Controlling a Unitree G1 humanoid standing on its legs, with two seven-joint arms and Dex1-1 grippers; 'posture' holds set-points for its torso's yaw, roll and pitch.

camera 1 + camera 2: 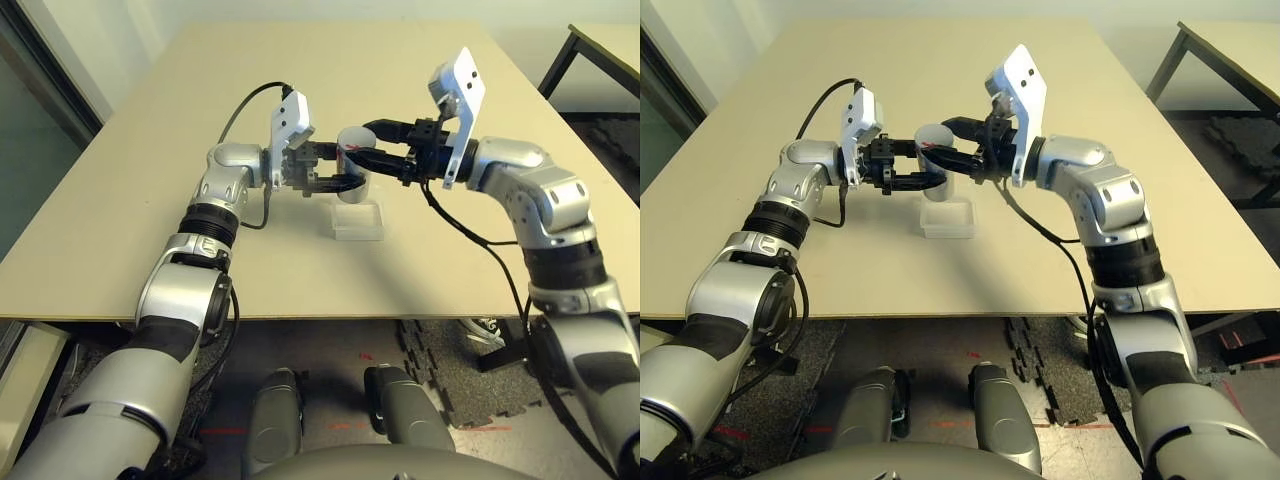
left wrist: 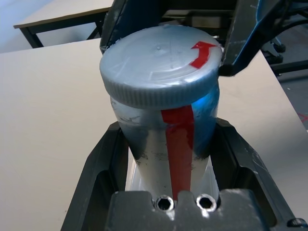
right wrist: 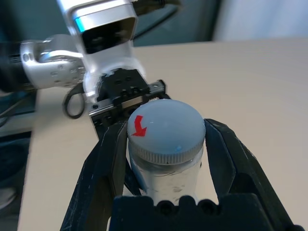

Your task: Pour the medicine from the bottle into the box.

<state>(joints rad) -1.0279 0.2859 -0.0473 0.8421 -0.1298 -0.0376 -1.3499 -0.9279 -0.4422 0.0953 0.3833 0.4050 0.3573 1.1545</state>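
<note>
The bottle (image 1: 355, 160) being clamped by left gripper (image 1: 340, 167) at its body, cap (image 3: 163, 127) being pinched by right gripper (image 3: 163, 139) — box (image 1: 358, 221) lying below on tabletop (image 1: 150, 200).

The silver-grey bottle (image 2: 163, 149) carries a red stripe, its grey cap (image 3: 163, 130) a red arrow, beside black fingers (image 2: 103, 163), above a clear box (image 1: 358, 222) on the beige bench (image 1: 150, 180).

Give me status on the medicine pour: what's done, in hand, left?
Done: the left gripper holds the bottle by its body, lifted just above the box.
In hand: the right gripper is shut on the cap, which is still on the bottle.
Left: take the cap off, then tip the bottle over the box, which looks empty.
</note>
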